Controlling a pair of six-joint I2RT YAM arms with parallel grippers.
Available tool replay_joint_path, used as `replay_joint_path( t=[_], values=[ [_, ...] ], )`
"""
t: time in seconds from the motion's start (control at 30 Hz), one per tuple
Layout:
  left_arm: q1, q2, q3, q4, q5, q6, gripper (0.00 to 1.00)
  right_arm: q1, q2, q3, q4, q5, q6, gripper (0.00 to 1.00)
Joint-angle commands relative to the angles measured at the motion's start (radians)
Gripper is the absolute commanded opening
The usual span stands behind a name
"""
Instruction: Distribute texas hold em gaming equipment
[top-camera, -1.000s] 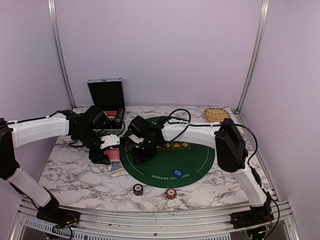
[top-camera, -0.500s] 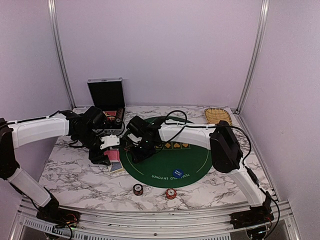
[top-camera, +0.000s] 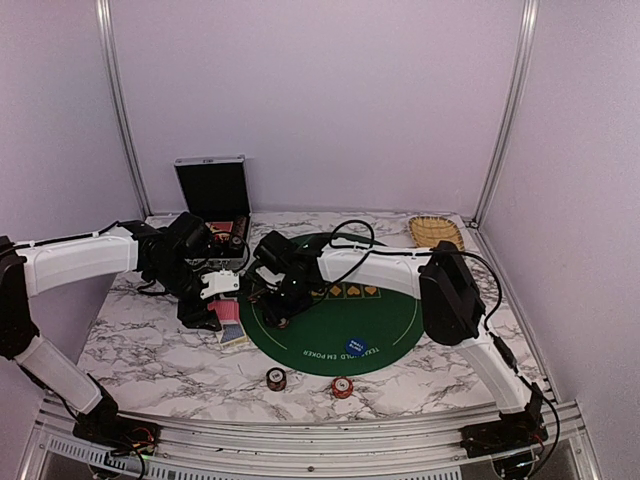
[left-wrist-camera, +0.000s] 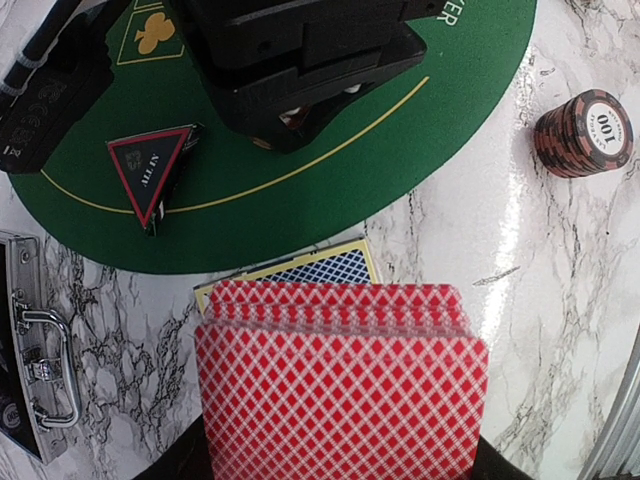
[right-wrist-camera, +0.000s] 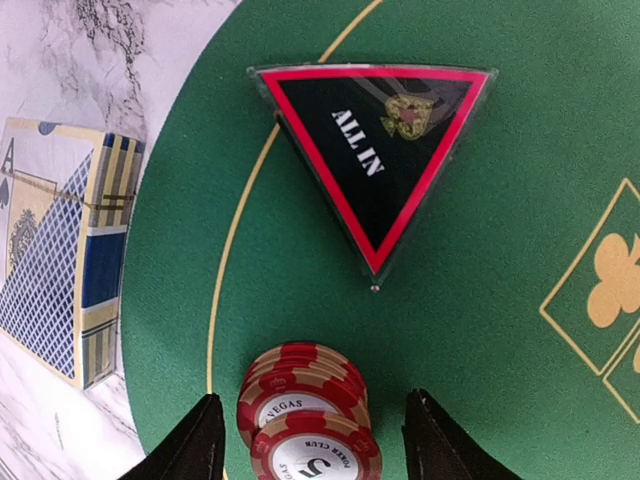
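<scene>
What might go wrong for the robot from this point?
The right claw stands open around the red chip stack, whose top chip sits off-centre; a finger catching it on the way up could topple the pile. The left claw grips a deck of cards whose edges look splayed, so some might slip out.

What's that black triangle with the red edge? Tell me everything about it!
The triangle marker is flat, black with a red border and a clear-looking rim. White letters say ALL IN beside a small gold and red badge. It lies face up on the green mat, with one corner over the yellow line, another pointing toward the red chips. Only the mat touches it.
</scene>
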Motion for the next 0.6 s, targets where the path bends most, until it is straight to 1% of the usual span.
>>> replay_joint_path(
  t=[0.0,0.07,0.2,0.43,0.57],
  values=[
    [0.006,-0.027,0.009,-0.014,0.027,0.003,0.0,-0.008,-0.039,0.034,-0.017,0.004,-0.015,0.62],
    [0.006,-0.027,0.011,-0.014,0.024,0.001,0.0,-0.009,-0.061,0.02,-0.011,0.007,-0.02,0.67],
    [0.006,-0.022,0.016,-0.015,0.027,-0.003,0.0,-0.009,-0.113,-0.033,0.007,0.012,-0.026,0.71],
    [0.008,-0.026,0.017,-0.015,0.028,-0.003,0.0,-0.009,-0.204,-0.101,0.007,0.036,-0.033,0.76],
    [0.008,-0.031,0.016,-0.015,0.025,-0.003,0.0,-0.009,-0.27,-0.187,0.002,0.058,-0.034,0.78]
  ],
)
